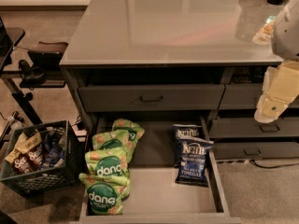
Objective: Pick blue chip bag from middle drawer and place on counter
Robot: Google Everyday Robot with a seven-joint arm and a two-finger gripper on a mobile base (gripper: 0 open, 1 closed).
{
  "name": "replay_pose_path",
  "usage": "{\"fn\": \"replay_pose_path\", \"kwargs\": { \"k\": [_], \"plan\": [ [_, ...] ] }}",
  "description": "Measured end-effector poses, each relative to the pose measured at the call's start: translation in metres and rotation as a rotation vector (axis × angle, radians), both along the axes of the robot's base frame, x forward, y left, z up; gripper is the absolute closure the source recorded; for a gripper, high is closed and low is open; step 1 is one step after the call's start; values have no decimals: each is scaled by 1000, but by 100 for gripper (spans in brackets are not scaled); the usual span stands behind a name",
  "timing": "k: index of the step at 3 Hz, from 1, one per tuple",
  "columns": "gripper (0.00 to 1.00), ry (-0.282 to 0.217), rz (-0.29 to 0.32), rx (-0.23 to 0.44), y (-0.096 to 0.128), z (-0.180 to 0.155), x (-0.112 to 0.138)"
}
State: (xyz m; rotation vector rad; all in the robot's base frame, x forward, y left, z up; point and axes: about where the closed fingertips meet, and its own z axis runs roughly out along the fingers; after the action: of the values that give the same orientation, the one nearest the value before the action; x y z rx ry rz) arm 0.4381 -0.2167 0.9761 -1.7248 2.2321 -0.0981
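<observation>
The middle drawer (159, 195) is pulled open below the counter (163, 22). Two navy "Kettle" blue chip bags lie at its right side: one (192, 162) in front, overlapping the other (187, 133) behind it. Several green "dang" bags (107, 171) lie along the drawer's left side. My gripper (272, 107) hangs at the right edge of the view, in front of the right-hand drawers. It is higher than the counter top, above and to the right of the blue bags, and touches nothing.
A closed drawer with a bar handle (152, 98) sits above the open one. Narrower closed drawers (254, 127) stack at the right. A dark crate of snack bags (37, 155) stands on the floor to the left. Chair legs (23, 73) are behind it.
</observation>
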Motion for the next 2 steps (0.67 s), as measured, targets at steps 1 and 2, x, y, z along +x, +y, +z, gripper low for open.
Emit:
{"fn": "replay_pose_path", "kwargs": {
  "k": [1,2],
  "plan": [
    [0,0,0,0,0,0,0],
    [0,18,-5,48,-3,-42,15]
  ]
}}
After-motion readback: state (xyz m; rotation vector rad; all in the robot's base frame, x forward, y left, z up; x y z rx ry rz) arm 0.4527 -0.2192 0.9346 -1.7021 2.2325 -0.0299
